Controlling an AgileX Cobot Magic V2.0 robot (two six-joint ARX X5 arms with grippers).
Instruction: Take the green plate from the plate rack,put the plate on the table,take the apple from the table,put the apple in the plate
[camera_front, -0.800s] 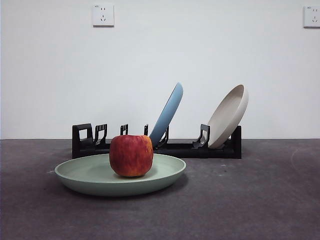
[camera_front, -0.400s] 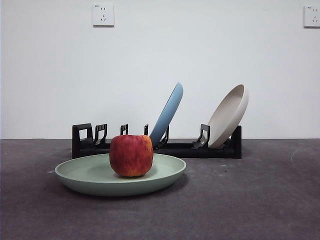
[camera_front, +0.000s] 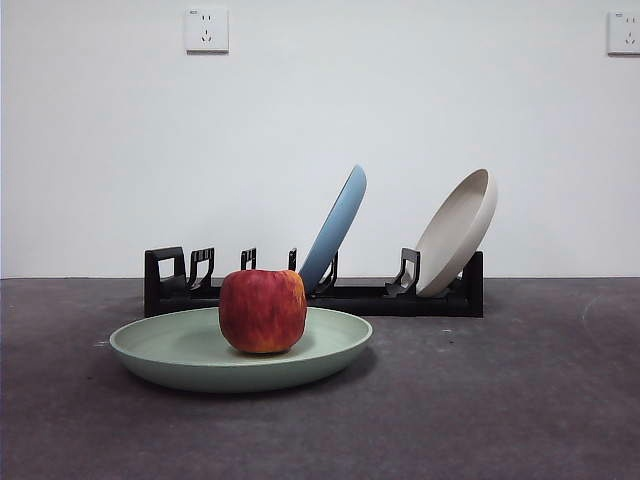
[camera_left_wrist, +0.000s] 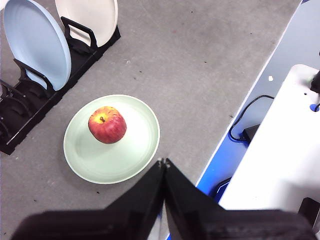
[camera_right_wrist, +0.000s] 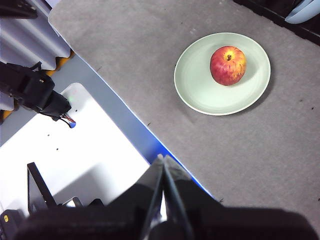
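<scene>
The green plate (camera_front: 190, 352) lies flat on the dark grey table (camera_front: 480, 400), in front of the black plate rack (camera_front: 300, 295). The red apple (camera_front: 262, 310) stands upright in the plate, a little off its middle. The plate (camera_left_wrist: 125, 155) and the apple (camera_left_wrist: 107, 124) also show in the left wrist view, and the plate (camera_right_wrist: 200, 90) and the apple (camera_right_wrist: 228, 65) in the right wrist view. My left gripper (camera_left_wrist: 163, 162) is shut and empty, high above the table's edge. My right gripper (camera_right_wrist: 161, 158) is shut and empty, also high and well clear of the plate.
A light blue plate (camera_front: 334, 228) and a cream-white plate (camera_front: 457, 231) lean in the rack behind the green plate. White platforms (camera_left_wrist: 280, 155) and cables lie beyond the table's edges. Neither arm shows in the front view.
</scene>
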